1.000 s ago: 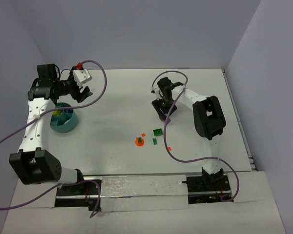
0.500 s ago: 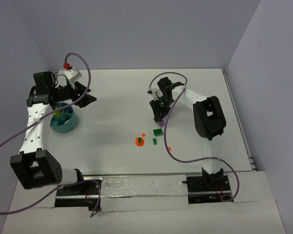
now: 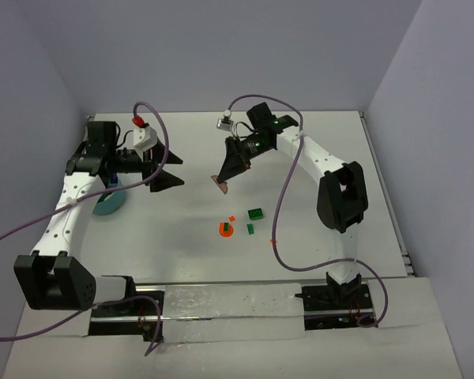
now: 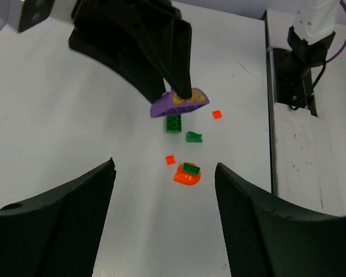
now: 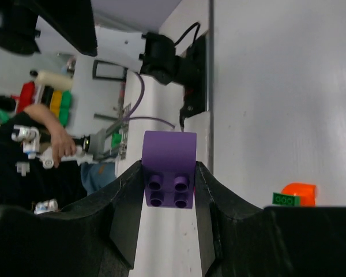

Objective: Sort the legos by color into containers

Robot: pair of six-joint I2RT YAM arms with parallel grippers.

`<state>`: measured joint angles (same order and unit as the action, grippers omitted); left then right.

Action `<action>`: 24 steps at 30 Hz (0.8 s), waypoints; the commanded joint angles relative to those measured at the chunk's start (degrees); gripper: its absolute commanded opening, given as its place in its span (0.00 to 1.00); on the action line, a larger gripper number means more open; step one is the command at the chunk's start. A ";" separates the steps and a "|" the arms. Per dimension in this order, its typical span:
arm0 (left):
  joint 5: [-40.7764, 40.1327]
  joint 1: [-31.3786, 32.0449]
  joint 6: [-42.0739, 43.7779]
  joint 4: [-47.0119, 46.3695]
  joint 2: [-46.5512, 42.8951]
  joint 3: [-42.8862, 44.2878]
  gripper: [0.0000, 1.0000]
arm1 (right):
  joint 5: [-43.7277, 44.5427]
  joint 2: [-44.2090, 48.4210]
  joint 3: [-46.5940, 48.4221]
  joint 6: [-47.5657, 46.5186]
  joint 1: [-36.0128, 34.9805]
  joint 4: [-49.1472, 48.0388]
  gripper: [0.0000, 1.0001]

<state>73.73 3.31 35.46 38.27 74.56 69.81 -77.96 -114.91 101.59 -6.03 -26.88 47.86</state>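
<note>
Right gripper (image 3: 223, 178) clenched on a purple arched brick (image 5: 170, 173), its underside sockets facing the wrist camera, held over the table (image 3: 166, 245) just beyond the loose pieces. Left gripper (image 3: 171, 171) spread wide, grasping nothing, just right of the teal bowl (image 3: 107, 205), which that arm mostly hides. On the table lie a green brick (image 3: 256, 213), an orange round piece (image 3: 225, 230) carrying a small dark green bit, and orange and green scraps nearby.

Left arm (image 3: 77, 189) overhanging teal bowl (image 3: 109, 207), scattered bricks (image 3: 255, 213) mid-table, bare tabletop (image 3: 166, 245) around
</note>
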 commanded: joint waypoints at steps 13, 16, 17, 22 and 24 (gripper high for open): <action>2.04 10.11 29.75 23.76 5.85 9.47 0.80 | -14.94 -1.11 4.09 -5.51 -6.60 9.19 0.07; 1.08 11.98 34.07 27.55 6.67 9.82 0.78 | -14.94 -1.33 4.47 -4.98 -6.74 9.09 0.06; 0.79 12.25 35.19 28.51 6.83 9.82 0.78 | -14.94 -1.37 4.59 -4.87 -6.78 9.09 0.05; 0.22 14.29 36.86 29.32 7.69 10.24 0.76 | -15.03 -0.77 4.17 -2.77 -7.04 7.09 0.03; -0.05 14.97 37.25 29.37 8.00 10.26 0.75 | -15.03 -0.61 4.21 -2.23 -7.22 6.72 0.02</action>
<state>73.15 16.95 68.21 65.09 81.96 77.32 -83.94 -117.54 105.32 -10.08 -33.73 56.62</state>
